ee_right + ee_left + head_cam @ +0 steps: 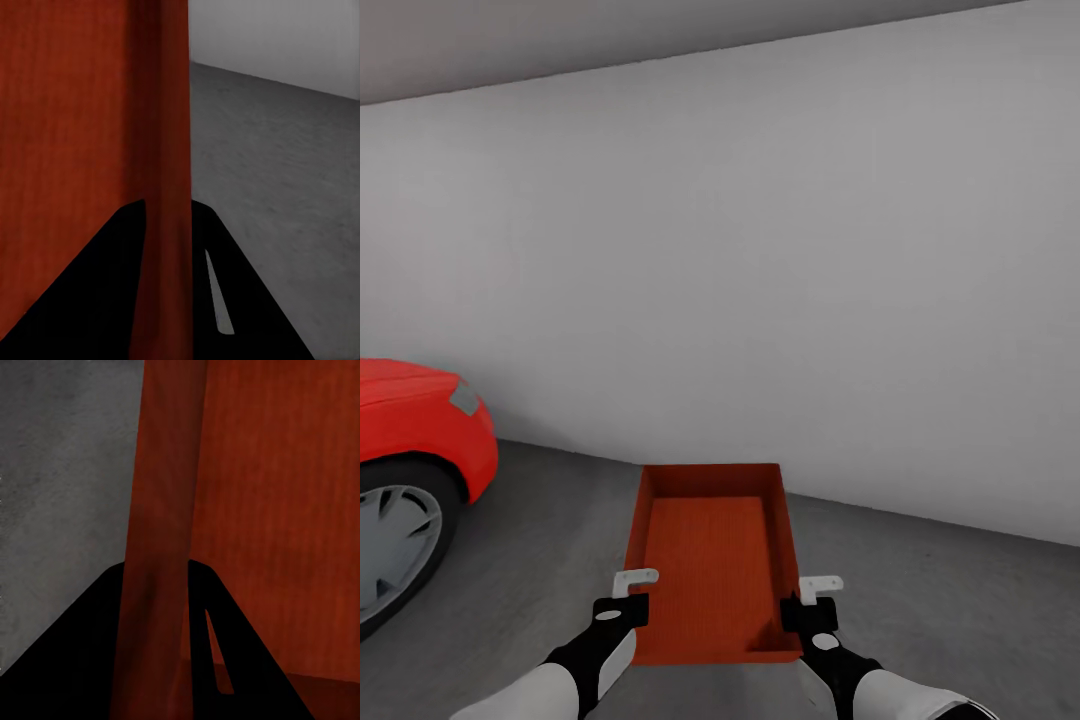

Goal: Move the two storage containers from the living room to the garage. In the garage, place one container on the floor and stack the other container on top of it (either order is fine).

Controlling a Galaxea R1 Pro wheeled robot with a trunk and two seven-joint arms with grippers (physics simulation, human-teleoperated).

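Note:
One orange-red storage container (pixel 710 560) is held level in front of me over the garage's dark grey concrete floor (pixel 960 600). Its open top faces up and the ribbed bottom is empty. My left gripper (pixel 630 592) is shut on the container's left long wall near the close end. My right gripper (pixel 815 597) is shut on the right long wall opposite. In the left wrist view the thin red wall (pixel 161 510) runs between the dark fingers (pixel 97 645). The right wrist view shows the other wall (pixel 166 150) pinched the same way between the fingers (pixel 90 285).
A plain pale grey wall (pixel 760 250) stands close ahead, meeting the floor just beyond the container. The front of a red car (pixel 410 430) with its wheel (pixel 395 540) is at the left. Bare concrete stretches to the right.

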